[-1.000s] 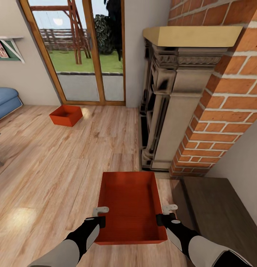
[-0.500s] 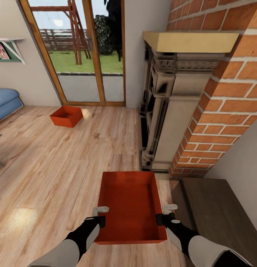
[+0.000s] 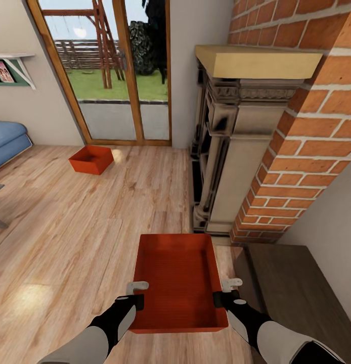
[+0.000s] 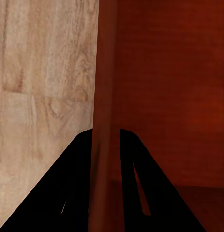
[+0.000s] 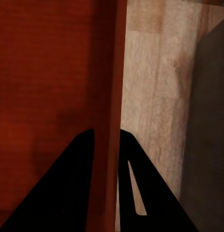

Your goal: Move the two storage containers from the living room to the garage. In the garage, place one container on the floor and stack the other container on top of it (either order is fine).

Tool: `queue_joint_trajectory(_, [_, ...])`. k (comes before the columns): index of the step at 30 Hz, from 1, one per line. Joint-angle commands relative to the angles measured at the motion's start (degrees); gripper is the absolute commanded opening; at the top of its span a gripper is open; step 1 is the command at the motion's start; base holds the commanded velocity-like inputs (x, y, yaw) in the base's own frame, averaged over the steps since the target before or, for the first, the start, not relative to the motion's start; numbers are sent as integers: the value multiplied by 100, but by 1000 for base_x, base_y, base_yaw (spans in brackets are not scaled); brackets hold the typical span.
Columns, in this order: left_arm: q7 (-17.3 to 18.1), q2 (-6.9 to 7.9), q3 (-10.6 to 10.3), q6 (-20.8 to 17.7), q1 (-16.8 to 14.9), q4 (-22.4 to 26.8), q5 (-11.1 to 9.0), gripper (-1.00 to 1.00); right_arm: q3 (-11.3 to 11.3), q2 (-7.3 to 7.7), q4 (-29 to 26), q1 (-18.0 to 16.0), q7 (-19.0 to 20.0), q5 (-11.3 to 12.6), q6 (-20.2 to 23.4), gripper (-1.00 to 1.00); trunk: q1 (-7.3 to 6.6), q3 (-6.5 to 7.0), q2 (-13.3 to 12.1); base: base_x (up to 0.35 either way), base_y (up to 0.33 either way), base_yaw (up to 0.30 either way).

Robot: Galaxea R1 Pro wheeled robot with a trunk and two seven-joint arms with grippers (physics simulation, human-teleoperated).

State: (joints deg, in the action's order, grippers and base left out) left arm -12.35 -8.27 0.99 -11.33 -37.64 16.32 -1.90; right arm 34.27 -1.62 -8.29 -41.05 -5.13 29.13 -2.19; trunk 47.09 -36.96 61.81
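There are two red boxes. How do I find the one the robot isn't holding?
Find the glass doors at the back of the room. On the wood floor just in front of them sits a small red box. Nothing touches it, while the other box is gripped by the left claw and right claw.

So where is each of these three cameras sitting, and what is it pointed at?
Head: sits high, looks forward and down at the held tray, far tray, fireplace; both forearms and the left gripper and right gripper show.
Left wrist: looks along its fingers, which straddle the tray's wall.
Right wrist: the same, its fingers straddling the opposite wall.
Shared: all three show the held tray and wood floor.
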Motion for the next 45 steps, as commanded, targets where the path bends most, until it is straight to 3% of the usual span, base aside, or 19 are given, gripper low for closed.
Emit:
queue_joint_trajectory(1, [-44,64,-82,-38,2,-112,-43,-100,-17,66,-15,-9,-32,-31,-36,-100,-22,15,-39,0,0,0])
queue_joint_trajectory(18, [-44,63,-82,-36,2,-112,-39,-100,-41,50,-15,-9,-40,-25,-36,-100,-396,320,-721,0,0,0])
queue_joint_trajectory(45, [-88,71,-72,-9,2,-112,-39,-100,-61,30,-15,-8,-43,4,-27,-100,-396,535,-721,0,0,0])
